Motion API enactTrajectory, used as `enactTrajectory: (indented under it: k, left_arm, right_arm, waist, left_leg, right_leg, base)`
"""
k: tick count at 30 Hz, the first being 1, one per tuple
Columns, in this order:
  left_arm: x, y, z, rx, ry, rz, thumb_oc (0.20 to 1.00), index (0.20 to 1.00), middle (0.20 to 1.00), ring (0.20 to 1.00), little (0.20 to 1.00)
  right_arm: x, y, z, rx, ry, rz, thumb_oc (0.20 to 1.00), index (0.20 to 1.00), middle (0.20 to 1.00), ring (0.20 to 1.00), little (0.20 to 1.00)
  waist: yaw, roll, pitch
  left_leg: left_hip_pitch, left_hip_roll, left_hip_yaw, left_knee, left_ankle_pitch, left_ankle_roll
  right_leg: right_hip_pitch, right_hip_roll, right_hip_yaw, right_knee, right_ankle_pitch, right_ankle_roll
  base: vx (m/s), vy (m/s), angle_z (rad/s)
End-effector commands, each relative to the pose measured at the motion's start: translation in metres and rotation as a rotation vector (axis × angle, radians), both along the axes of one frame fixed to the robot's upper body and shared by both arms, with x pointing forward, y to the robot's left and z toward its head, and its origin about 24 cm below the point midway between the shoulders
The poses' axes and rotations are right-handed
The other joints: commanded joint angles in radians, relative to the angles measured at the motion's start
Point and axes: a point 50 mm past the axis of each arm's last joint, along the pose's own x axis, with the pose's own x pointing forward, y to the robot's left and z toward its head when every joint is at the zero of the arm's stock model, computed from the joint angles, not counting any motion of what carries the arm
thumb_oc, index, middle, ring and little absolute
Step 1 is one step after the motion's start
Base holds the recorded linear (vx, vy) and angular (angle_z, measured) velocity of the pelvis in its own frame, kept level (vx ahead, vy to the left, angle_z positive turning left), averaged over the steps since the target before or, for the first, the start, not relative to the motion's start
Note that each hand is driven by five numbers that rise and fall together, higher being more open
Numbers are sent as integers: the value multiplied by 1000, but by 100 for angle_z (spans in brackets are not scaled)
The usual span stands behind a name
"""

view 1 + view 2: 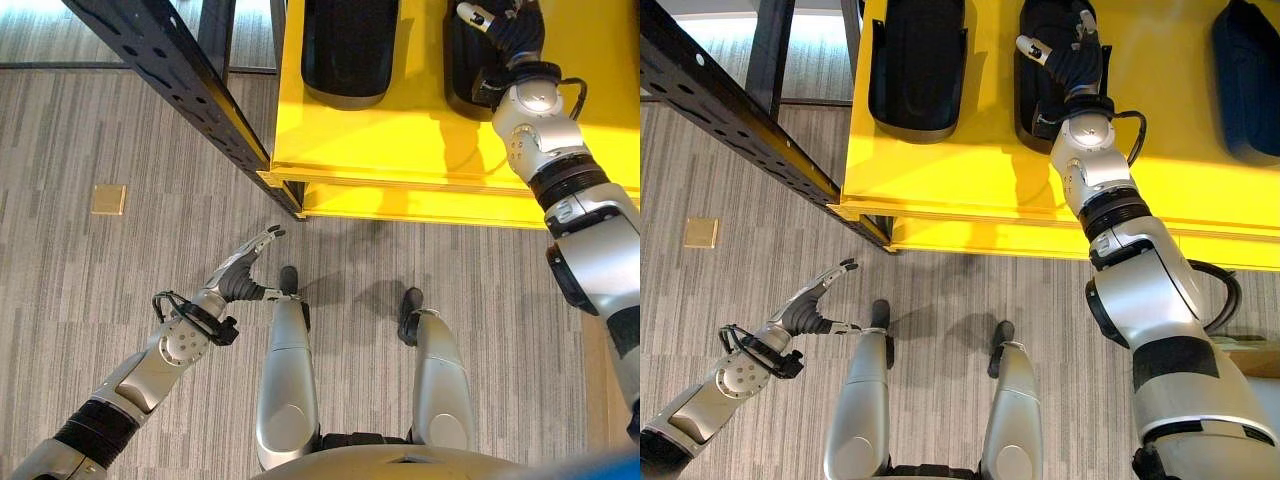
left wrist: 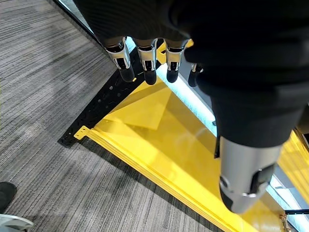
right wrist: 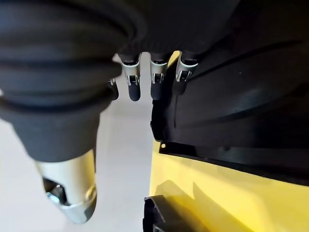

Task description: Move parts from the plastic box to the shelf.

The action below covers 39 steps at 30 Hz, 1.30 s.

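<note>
the right hand (image 1: 1068, 58) is stretched out far over the yellow shelf (image 1: 970, 170), resting on the middle black part (image 1: 1032, 100). from the right wrist view its fingers (image 3: 134, 84) hang fairly straight just past that part's edge, curled round nothing, so to me it looks like the piece lies on the shelf with the hand loose on top of it. another black part (image 1: 917, 70) lies to its left on the same shelf, and a third part (image 1: 1247, 80) sits further right, well apart

these parts look like moulded plastic shells: stiff, smooth, probably light for their bulk and a bit slippery on the glossy curved inside. i'd guess the thin rim along the edge, where the wall steps down toward the shelf, is the safest place to take hold, with fingers hooked under it rather than pressed into the hollow

the left hand (image 1: 245, 262) hangs low on the near left above the grey floor (image 1: 120, 130), fingers straight and relaxed, holding nothing, beside the dark shelf frame (image 1: 180, 80)
</note>
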Motion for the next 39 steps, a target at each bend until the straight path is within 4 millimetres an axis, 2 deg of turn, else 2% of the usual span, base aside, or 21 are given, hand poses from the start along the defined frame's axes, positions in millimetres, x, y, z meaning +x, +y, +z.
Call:
enactTrajectory:
  k: [1,25,39]
  left_arm:
    - [-9,-3,2,-9,1,-45,1000,1000,1000,1000,1000]
    - [-8,-3,1,-40,-13,-15,1000,1000,1000,1000,1000]
    - [-9,1,0,-52,-15,12,1000,1000,1000,1000,1000]
  right_arm:
    - [-7,-16,37,43,-102,-52,1000,1000,1000,1000,1000]
    - [-5,-51,22,76,-6,-192,1000,1000,1000,1000,1000]
    - [-6,-58,22,75,7,-228,1000,1000,1000,1000,1000]
  waist:
    - [12,6,-26]
    - [32,28,6]
    - [28,29,4]
  left_leg:
    - [-28,19,16,-23,18,31]
    - [-69,10,5,-27,30,28]
    - [-75,7,-1,-20,23,31]
  right_leg:
    - [34,4,15,-60,53,-2]
    - [-13,1,4,-17,31,-7]
    - [-27,3,9,-3,25,-8]
  base:
    - [0,0,0]
    - [4,-3,2]
    - [1,0,0]
